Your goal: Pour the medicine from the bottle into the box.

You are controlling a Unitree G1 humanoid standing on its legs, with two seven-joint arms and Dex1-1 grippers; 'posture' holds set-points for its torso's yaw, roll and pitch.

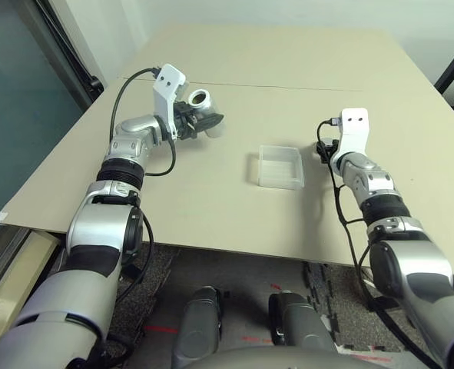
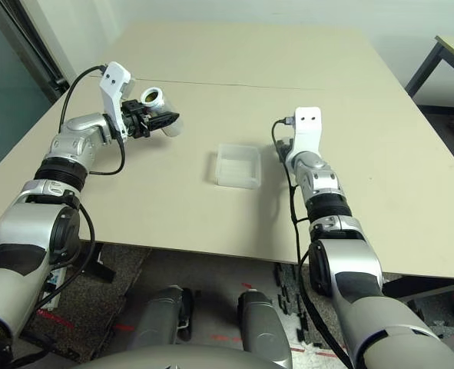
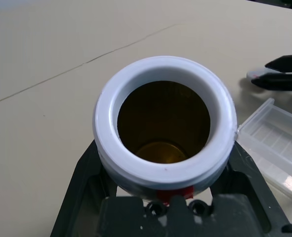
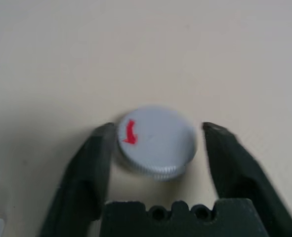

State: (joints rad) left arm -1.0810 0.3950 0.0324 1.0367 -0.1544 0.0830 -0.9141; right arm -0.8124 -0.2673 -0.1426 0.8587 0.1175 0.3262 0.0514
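We see a wide beige table (image 1: 234, 69) with a thin seam running across it. Over its left part our left arm is raised, and the left gripper (image 1: 190, 121) is clamped on the bottle (image 1: 203, 112), holding it in the air, well apart from the box (image 1: 280, 166). The bottle is uncapped; it lies tilted, its long axis slanting, with the white-rimmed open mouth (image 1: 200, 98) turned up and back toward our head camera and the base pointing away toward the table. In the left wrist view we look straight down into the mouth at an amber-brown inside; we cannot tell whether the medicine is in there.

The clear box sits near the middle of the table, between the two arms, open side up.

To its right the right gripper (image 4: 155, 133) stands with its fingers apart around the grey cap (image 4: 154, 141), which lies flat on the table, a red mark on its top. One finger (image 4: 99, 148) is just beside the cap's edge; the other stands off it.
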